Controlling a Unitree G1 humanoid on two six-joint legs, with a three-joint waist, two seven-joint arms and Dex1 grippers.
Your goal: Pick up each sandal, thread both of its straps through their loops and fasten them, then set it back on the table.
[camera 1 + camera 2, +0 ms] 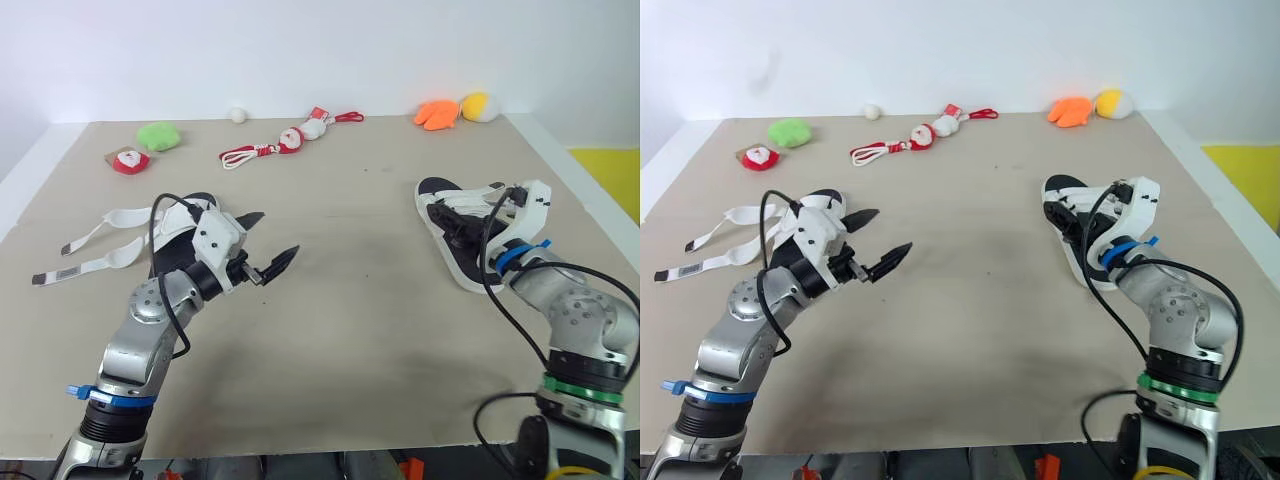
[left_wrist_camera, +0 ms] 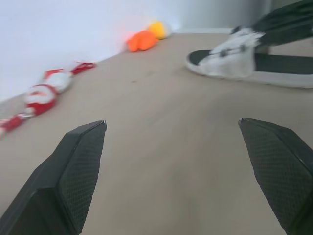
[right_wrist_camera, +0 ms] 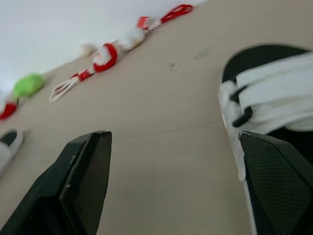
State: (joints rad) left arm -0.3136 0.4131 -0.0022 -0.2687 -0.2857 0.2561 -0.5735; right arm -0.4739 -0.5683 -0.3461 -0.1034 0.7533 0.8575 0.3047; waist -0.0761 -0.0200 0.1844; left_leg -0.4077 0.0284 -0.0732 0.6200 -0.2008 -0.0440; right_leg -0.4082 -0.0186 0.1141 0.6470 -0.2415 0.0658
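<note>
One black-soled sandal (image 1: 166,250) lies at the left of the table, its two white straps (image 1: 92,264) trailing loose toward the left edge. My left gripper (image 1: 280,233) hovers just right of that sandal, open and holding nothing. The other sandal (image 1: 466,268) lies at the right with its white straps across the foot-bed; in the right wrist view this sandal (image 3: 274,93) sits beside one finger. My right gripper (image 1: 455,222) is over this sandal, open and also holding nothing. The left wrist view looks across bare table to the same right sandal (image 2: 234,54).
Along the far edge lie a green plush (image 1: 158,136), a small red-and-white toy (image 1: 130,160), a red-and-white rope toy (image 1: 285,140), a white ball (image 1: 237,114), an orange toy (image 1: 436,114) and a yellow toy (image 1: 478,106). Bare tabletop (image 1: 350,300) stretches between the arms.
</note>
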